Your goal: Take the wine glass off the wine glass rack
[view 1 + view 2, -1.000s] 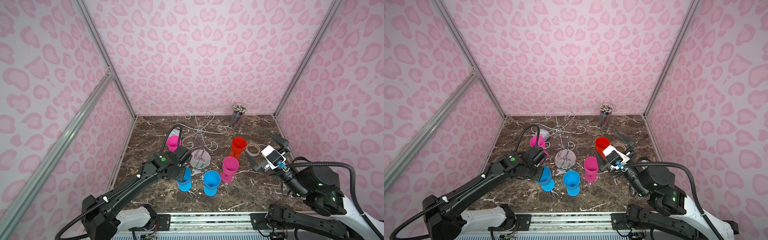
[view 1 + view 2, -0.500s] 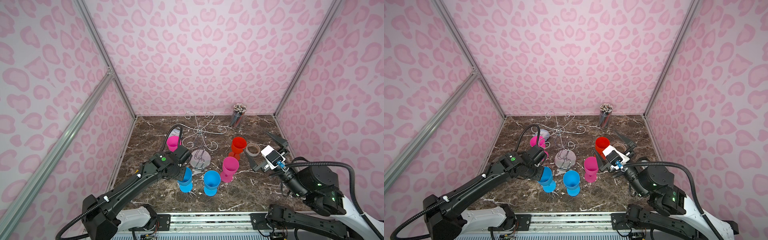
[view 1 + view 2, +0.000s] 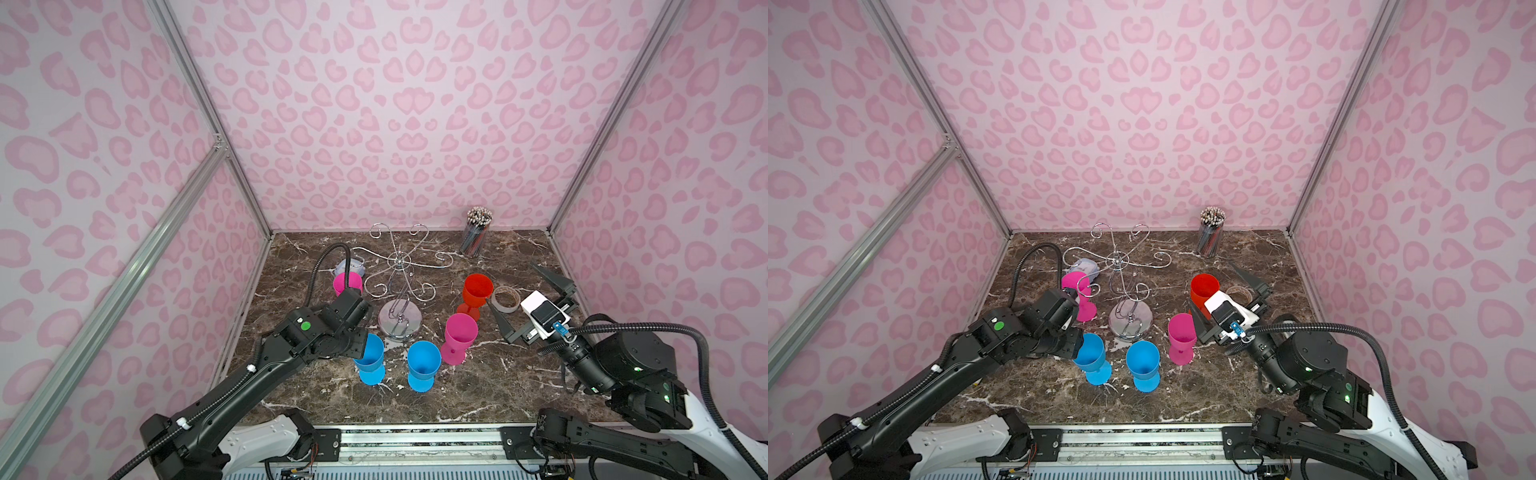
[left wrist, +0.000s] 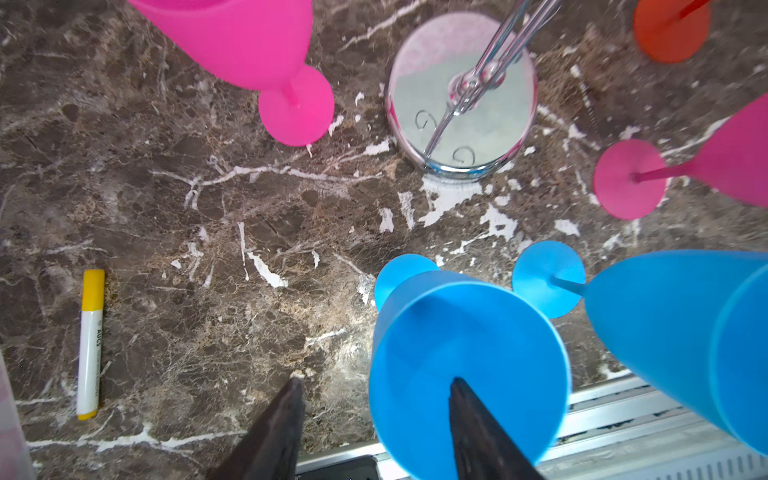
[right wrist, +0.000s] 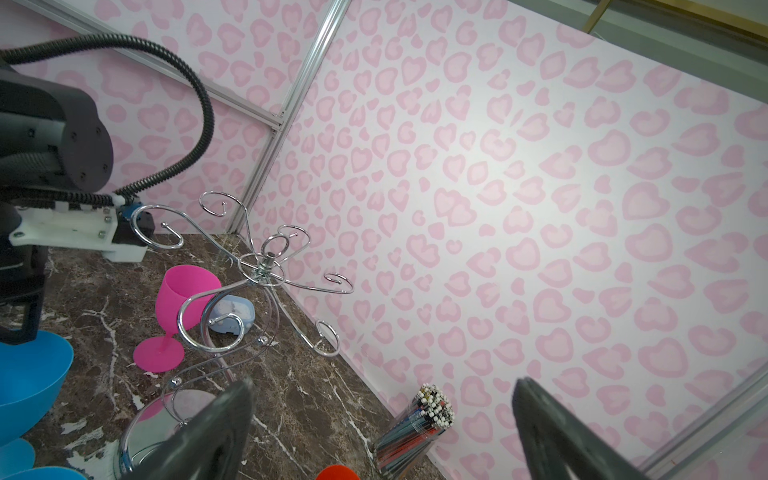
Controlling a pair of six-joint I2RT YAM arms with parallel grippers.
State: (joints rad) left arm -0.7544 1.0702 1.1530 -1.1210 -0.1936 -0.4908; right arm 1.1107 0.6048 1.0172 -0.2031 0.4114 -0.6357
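The chrome wine glass rack stands mid-table on its round mirror base, and no glass hangs from its scroll arms. A blue wine glass stands upright on the marble, in front of the base and to its left. My left gripper is open astride its rim: one finger is inside the bowl, and the other is outside and apart from it. My right gripper hangs wide open at the right, holding nothing.
Also upright on the table are a second blue glass, two pink glasses and a red one. A pencil cup stands at the back right, with a tape roll under my right gripper. A yellow marker lies left.
My left gripper has opened and let go of the blue glass's rim, and the glass now stands by itself. The right arm has not moved.
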